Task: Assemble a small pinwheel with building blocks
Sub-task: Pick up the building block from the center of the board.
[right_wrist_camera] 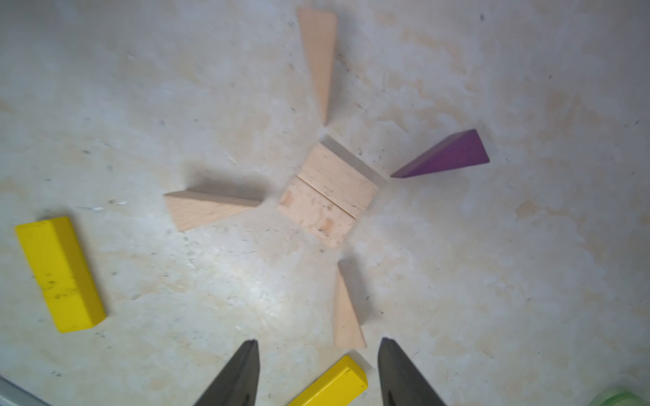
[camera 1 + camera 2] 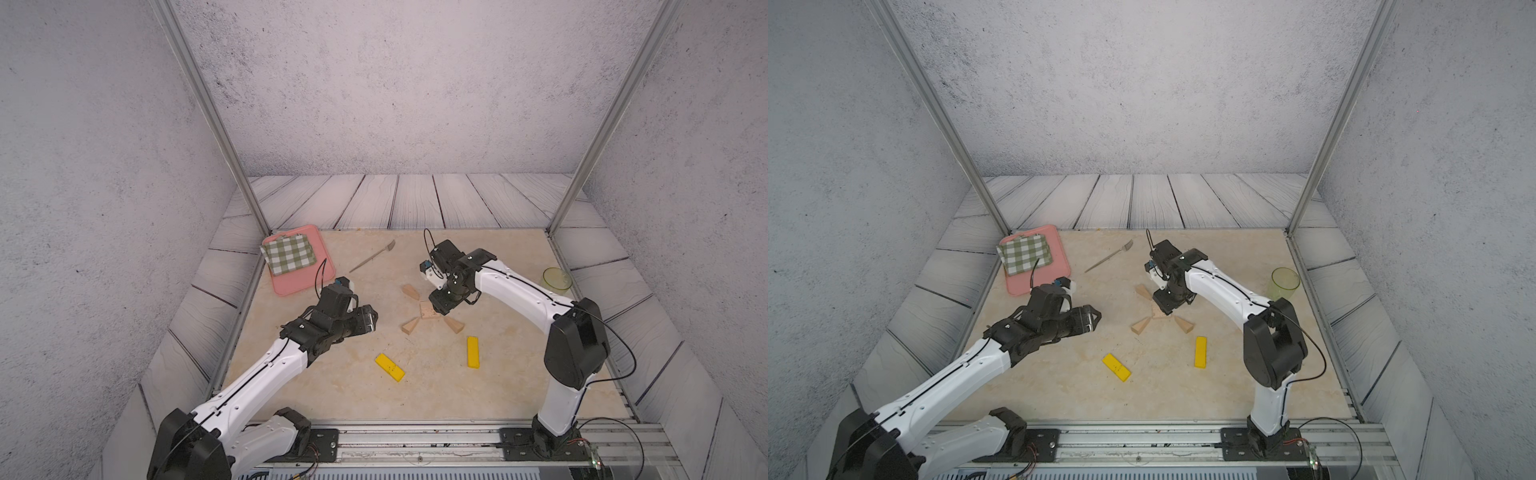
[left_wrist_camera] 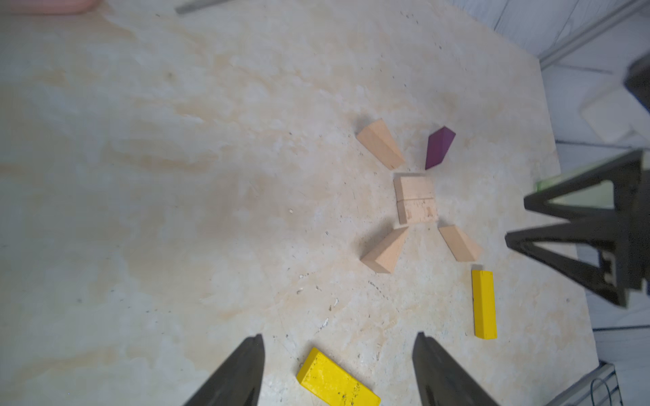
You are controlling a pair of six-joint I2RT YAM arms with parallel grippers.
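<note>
Both my end effectors hang spread and empty over the worktop [image 2: 415,395], with the pinwheel [image 2: 428,311] laid out mid-board!

My right end effector [image 1: 319,341] sits above the figure, fingers apart, gripping nothing. Below it, the tan square [image 1: 329,195] is two rectangular blocks side by side. The purple wedge [image 1: 446,156] and three tan wedges [image 1: 318,59] [image 1: 207,209] [image 1: 346,316] fan out with their tips just beside its corners. My left end effector [image 3: 339,337] hovers off to the left, fingers wide, also empty. On the near side, the angled yellow bar [image 2: 390,367] lies well apart from the square. The second yellow bar [image 2: 473,352] lies just beside the nearest tan wedge.
</note>
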